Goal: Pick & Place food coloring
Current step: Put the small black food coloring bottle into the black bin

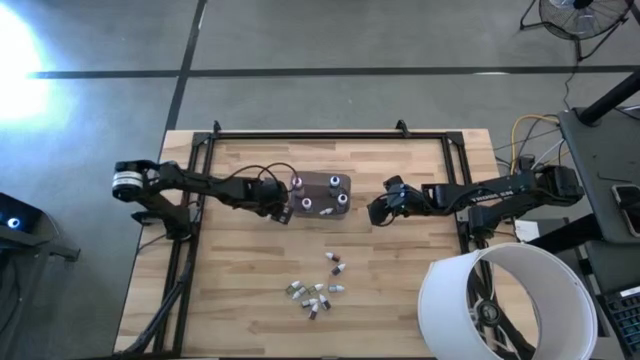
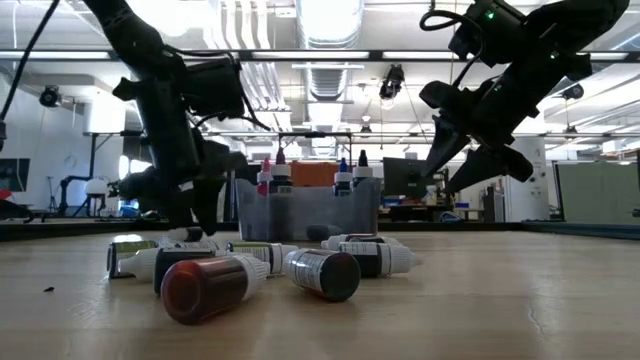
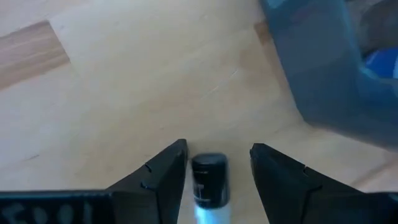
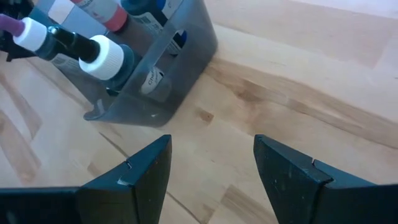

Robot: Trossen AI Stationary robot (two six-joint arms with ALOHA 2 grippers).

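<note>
Several food coloring bottles stand upright in the grey tub (image 1: 320,195) at mid-table. More small ones lie on their sides in a loose pile (image 1: 318,288) near the front edge (image 2: 260,270). My left gripper (image 1: 285,210) is low at the tub's left near corner, slanting down. In the left wrist view its fingers (image 3: 163,177) stand apart on either side of one small dark bottle (image 3: 209,177) with a pale end, and a gap shows beside it. My right gripper (image 1: 378,212) hangs open above the table, right of the tub (image 4: 161,74), with nothing between its fingers.
A black rail frame (image 1: 300,133) runs round the table's far and side edges. A large white ring-shaped object (image 1: 505,300) overhangs the near right corner. Bare wood lies between the tub and the pile and along the table's left part.
</note>
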